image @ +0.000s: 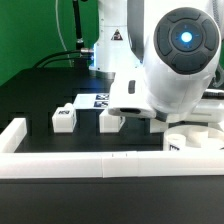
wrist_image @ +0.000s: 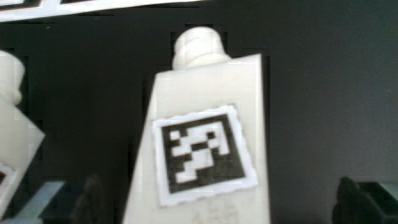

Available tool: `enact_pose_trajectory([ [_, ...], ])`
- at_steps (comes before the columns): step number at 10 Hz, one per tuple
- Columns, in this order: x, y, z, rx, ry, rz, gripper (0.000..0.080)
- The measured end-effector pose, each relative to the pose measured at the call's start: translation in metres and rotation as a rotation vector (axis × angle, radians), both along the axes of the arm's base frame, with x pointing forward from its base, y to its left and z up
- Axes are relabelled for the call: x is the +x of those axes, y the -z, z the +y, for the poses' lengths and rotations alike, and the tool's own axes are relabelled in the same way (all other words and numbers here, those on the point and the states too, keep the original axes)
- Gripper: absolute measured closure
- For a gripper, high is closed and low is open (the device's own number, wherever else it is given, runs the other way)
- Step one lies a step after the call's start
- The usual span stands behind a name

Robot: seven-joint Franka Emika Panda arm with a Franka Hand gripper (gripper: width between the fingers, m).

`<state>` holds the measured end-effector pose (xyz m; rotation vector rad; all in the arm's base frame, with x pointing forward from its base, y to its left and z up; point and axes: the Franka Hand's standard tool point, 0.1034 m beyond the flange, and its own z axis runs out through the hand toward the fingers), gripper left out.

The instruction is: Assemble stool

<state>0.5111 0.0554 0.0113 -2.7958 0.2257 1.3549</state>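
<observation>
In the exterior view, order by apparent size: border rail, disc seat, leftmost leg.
Largest to smallest:
long white border rail, nearest the camera
round white plastic disc seat, partly hidden
small blocky white leg

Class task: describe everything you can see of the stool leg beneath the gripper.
The leg looks like white plastic: a blocky body widening from a rounded peg at one end. One face bears a black-and-white square tag. It rests on the black table, between the open gripper's fingers, which do not touch it. Another white part sits beside it.
</observation>
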Motion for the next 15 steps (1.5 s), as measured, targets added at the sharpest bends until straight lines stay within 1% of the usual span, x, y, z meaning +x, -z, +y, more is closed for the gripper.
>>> enact_pose_trajectory([
  [1,0.0,0.0,-0.001,0.0,0.001,-0.001,0.0277],
  [2,0.0,0.0,-0.001,0.0,0.001,-0.001,0.0277],
  [3,0.0,0.0,-0.001,0.0,0.001,-0.001,0.0415],
  [4,0.0,0.0,-0.001,0.0,0.001,-0.001,0.0475],
  [9,0.0,0.0,-0.001,0.0,0.001,-0.001,0.0475],
  [10,0.002,-0.002,0.0,0.0,0.0,-0.005,0.0475],
  [11,0.015,-0.025,0.007,0.011,-0.013,-0.016,0.0475],
  [12,0.027,-0.052,0.012,0.022,-0.027,-0.058,0.0475],
  [13,0.031,-0.069,0.014,0.025,-0.032,-0.082,0.0475],
  [14,0.024,-0.066,0.011,0.033,-0.062,-0.088,0.0475],
  [15,0.025,-0.063,0.012,0.032,-0.059,-0.102,0.0475],
])
